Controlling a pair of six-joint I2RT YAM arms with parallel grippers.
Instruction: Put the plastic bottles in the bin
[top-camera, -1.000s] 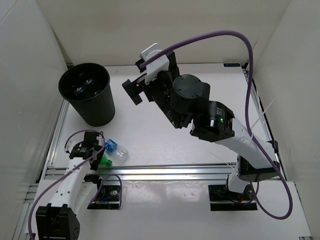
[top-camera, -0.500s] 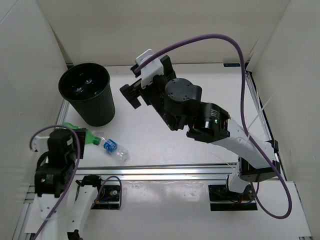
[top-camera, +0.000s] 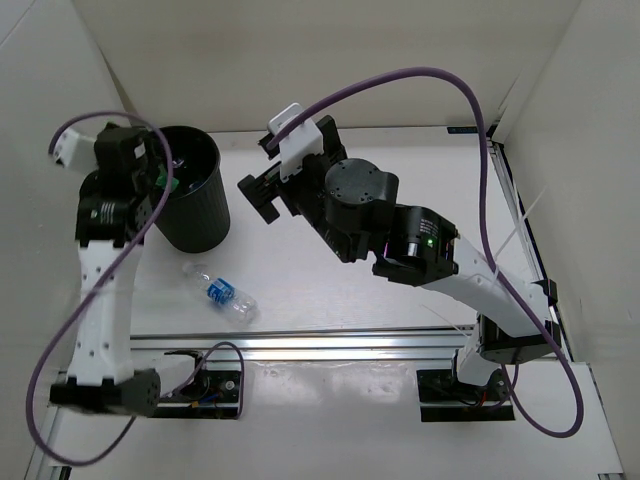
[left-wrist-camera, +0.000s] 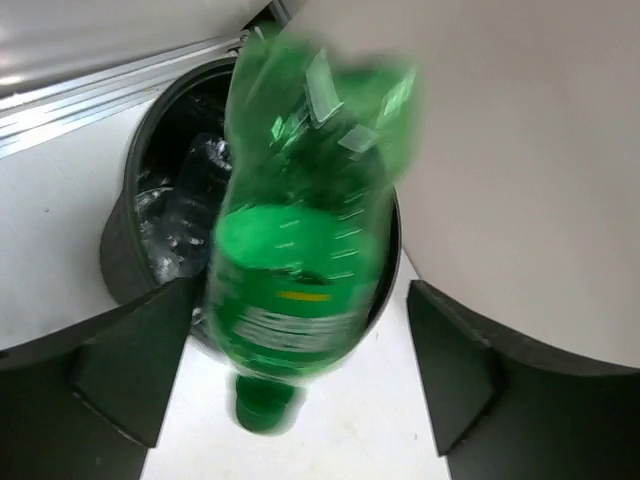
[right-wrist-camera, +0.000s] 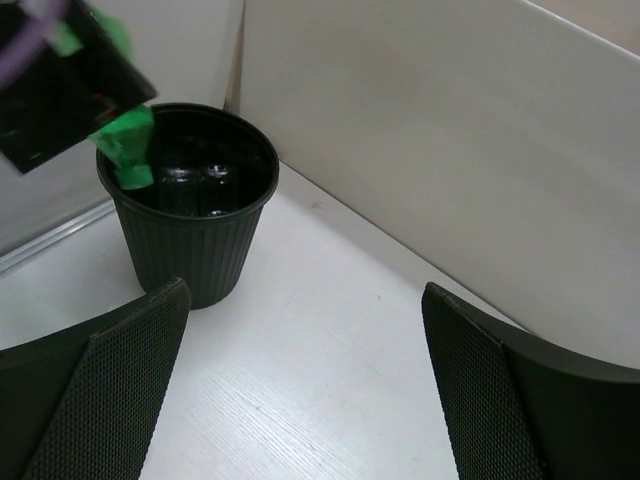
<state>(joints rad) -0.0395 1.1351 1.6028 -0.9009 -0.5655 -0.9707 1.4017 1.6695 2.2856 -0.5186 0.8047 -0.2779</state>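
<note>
The black bin (top-camera: 190, 215) stands at the far left of the table, with clear bottles inside (left-wrist-camera: 185, 205). My left gripper (top-camera: 152, 172) hangs over its left rim, jaws open wide. A green plastic bottle (left-wrist-camera: 300, 250), blurred, is loose between the fingers (left-wrist-camera: 130, 370), cap down toward the bin's mouth and base up. From the right wrist view the green bottle (right-wrist-camera: 125, 150) shows at the bin's rim (right-wrist-camera: 265, 190). A clear bottle with a blue label (top-camera: 222, 296) lies on the table in front of the bin. My right gripper (top-camera: 268, 186) is open and empty, to the right of the bin.
White walls close in the table at the left, back and right. An aluminium rail (top-camera: 330, 345) runs along the near edge. A purple cable (top-camera: 420, 75) loops above the right arm.
My left arm swung up from the table's near left with the green bottle to above the bin, and its jaws opened. The right arm barely moved.
</note>
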